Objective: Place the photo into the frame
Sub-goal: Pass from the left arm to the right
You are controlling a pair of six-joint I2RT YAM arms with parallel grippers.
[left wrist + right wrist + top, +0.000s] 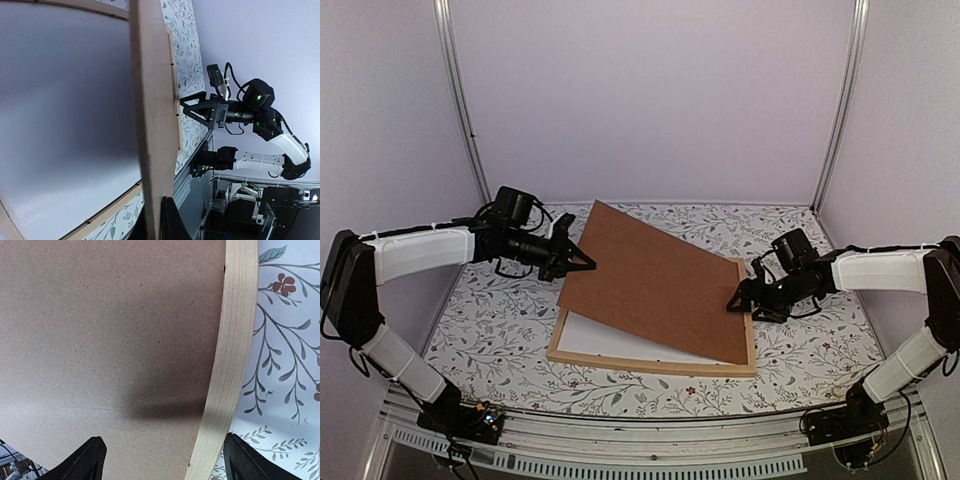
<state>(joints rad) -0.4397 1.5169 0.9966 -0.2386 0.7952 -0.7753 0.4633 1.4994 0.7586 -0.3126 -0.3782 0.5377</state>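
Note:
The light-wood frame (650, 364) lies flat on the flowered table. A plain white sheet (605, 342) fills it, which looks like the photo lying face down; no print shows. Over them slants a brown backing board (655, 280), its right edge down on the frame's right bar and its left edge raised. My left gripper (588, 263) is shut on that raised edge. In the left wrist view the board (152, 100) runs edge-on between the dark fingers (172, 222), with the white sheet (65, 110) below. My right gripper (735, 303) hovers open over the board (110, 330) and the frame bar (230, 340), fingertips (92, 460) well apart.
The flowered tablecloth (490, 320) shows around the frame. White enclosure walls and metal uprights (465, 110) close the back and sides. A metal rail (650, 445) runs along the near edge between the arm bases.

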